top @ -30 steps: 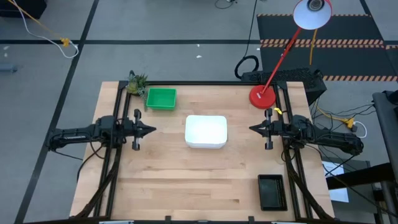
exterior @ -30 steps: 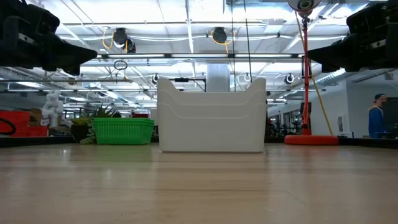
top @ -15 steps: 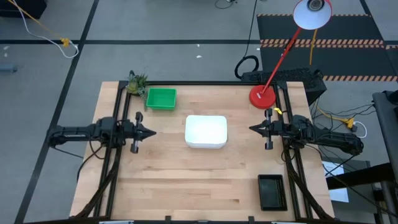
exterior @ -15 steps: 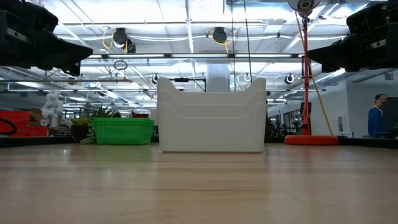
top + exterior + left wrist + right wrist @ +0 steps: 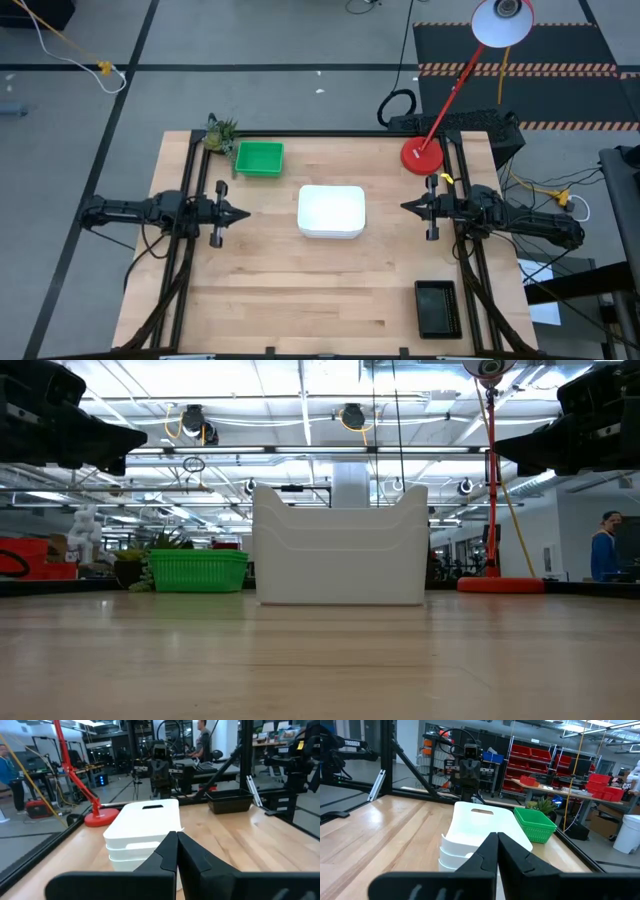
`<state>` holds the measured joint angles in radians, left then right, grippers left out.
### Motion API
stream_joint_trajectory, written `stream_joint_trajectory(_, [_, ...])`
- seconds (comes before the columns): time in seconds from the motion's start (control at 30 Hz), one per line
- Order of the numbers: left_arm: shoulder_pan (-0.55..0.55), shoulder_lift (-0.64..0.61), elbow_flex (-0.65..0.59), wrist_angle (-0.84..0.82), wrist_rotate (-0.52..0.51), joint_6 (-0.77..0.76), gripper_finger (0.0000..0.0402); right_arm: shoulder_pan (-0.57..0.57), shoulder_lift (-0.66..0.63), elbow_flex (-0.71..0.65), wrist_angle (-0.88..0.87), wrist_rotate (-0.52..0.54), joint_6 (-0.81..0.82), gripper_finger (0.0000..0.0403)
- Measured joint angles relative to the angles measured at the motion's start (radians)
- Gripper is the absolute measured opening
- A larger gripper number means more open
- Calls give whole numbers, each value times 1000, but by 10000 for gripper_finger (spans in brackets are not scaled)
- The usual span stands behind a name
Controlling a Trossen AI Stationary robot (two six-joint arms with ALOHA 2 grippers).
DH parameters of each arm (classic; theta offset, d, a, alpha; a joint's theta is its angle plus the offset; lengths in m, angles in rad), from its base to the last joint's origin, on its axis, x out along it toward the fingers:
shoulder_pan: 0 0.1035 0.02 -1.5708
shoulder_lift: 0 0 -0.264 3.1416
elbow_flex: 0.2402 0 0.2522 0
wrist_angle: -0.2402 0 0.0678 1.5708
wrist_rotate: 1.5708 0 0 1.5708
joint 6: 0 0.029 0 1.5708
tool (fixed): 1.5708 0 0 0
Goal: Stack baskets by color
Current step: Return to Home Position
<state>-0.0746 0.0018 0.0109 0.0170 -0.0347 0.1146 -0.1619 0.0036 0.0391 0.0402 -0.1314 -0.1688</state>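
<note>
White stack (image 5: 331, 211) of 3 baskets sits mid-desk (image 5: 300, 290). Green stack (image 5: 259, 158) stands toward the far left corner, black stack (image 5: 437, 307) at the near right. Left tool (image 5: 243, 211) and right tool (image 5: 405, 207), both clenched and empty, flank the white stack. A "TROSSEN" label (image 5: 355, 743) shows on dark gear beyond.

white baskets (image 5: 331, 211): 3, in 1 stack, centre | green baskets (image 5: 259, 158): 1 stack, upper left, number in it unclear | black baskets (image 5: 438, 307): 1 stack, lower right, number unclear | red lamp (image 5: 422, 155): 1 | leafy toy (image 5: 220, 132): 1 | grippers: 2, left gripper (image 5: 243, 211), right gripper (image 5: 407, 208) | person (image 5: 603, 546): 1, right edge, low view
</note>
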Motion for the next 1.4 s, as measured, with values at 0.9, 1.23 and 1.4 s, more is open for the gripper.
stream_joint_trajectory(0.9, [43, 1, 0, 9, -38, -8, 32, 0, 0, 0, 0, 0, 0, 0])
stream_joint_trajectory(1.23, [43, 1, 0, 9, -38, -8, 33, 0, 0, 0, 0, 0, 0, 0])
stream_joint_trajectory(1.4, [43, 1, 0, 10, -37, -7, 33, 0, 0, 0, 0, 0, 0, 0])
